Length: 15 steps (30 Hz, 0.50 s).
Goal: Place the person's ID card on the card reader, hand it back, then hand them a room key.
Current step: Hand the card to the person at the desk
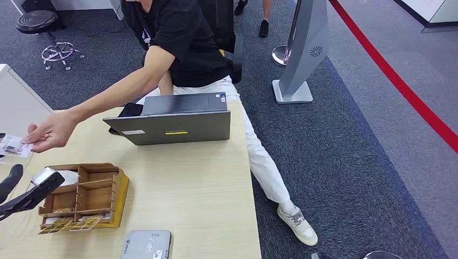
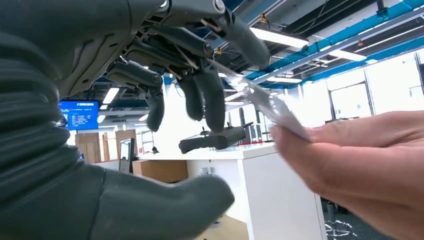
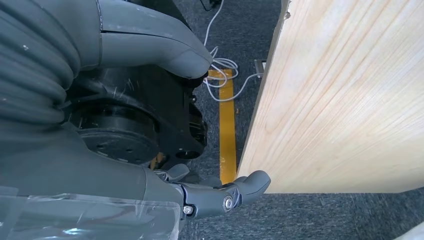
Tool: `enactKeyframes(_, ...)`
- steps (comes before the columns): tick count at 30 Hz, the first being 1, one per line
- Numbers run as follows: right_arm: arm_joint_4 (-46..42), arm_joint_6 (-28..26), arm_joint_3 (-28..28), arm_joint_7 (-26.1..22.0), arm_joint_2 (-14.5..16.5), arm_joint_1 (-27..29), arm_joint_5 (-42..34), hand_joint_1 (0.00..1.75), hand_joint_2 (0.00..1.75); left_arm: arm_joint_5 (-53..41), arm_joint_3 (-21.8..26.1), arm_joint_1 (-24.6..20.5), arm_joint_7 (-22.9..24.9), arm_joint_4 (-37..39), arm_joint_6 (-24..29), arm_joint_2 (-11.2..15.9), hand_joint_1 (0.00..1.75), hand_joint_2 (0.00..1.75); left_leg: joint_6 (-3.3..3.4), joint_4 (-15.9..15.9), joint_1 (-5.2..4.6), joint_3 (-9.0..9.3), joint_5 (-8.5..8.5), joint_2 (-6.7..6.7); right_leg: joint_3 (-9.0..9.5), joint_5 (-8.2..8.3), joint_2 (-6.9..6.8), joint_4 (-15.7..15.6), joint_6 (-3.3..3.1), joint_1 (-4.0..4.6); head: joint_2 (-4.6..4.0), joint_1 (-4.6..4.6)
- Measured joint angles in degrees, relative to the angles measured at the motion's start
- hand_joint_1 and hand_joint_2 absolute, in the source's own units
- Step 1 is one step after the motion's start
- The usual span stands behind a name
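A person's hand (image 1: 51,132) reaches over the wooden table (image 1: 189,183) and pinches a white ID card (image 1: 13,144) at the far left edge. My left hand (image 1: 21,191) sits just below it, dark fingers spread. In the left wrist view the ID card (image 2: 280,112) slants from the person's fingers (image 2: 360,160) to my upper fingers (image 2: 200,95), touching them. My thumb (image 2: 160,205) stays well apart from the card. The grey card reader (image 1: 147,244) lies at the table's near edge. My right hand (image 3: 150,125) hangs empty beside the table (image 3: 345,95).
A cardboard organizer (image 1: 81,194) with yellow key cards (image 1: 70,222) stands between my left hand and the reader. A grey laptop (image 1: 173,121) sits at the table's far side before the seated person (image 1: 183,43). A grey kiosk stand (image 1: 302,54) stands on the carpet.
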Motion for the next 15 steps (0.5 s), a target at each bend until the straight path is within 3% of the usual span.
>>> enactKeyframes(6, 0.00, -0.70, 0.00, -0.13, 0.00, 0.09, -1.01, 0.00, 1.75, 0.60, 0.21, 0.96, -3.27, -0.47, 1.42, -0.23, 0.00, 1.75, 0.00, 0.00, 0.00, 0.01, 0.00, 0.01, 0.00, 0.00, 0.02, 0.00, 0.00, 0.00, 0.00, -0.01)
enactKeyframes(11, -0.72, -1.88, 0.05, 0.73, 0.01, 1.05, -3.46, 0.00, 1.75, 1.14, -0.11, 5.56, -8.55, -4.71, 3.30, -0.44, 0.00, 1.75, 0.00, 0.00, -0.01, -0.02, -0.02, 0.02, -0.03, -0.02, 0.04, -0.01, 0.01, -0.01, 0.00, -0.01)
enactKeyframes(15, -2.04, -1.99, 0.13, 1.32, 0.01, 2.06, -4.63, 0.00, 1.75, 1.32, -0.62, 8.61, -9.38, -7.70, 3.54, -0.46, 0.00, 1.75, 0.00, 0.00, -0.01, -0.06, -0.02, 0.02, -0.06, -0.02, 0.03, -0.02, 0.02, -0.01, 0.00, 0.00)
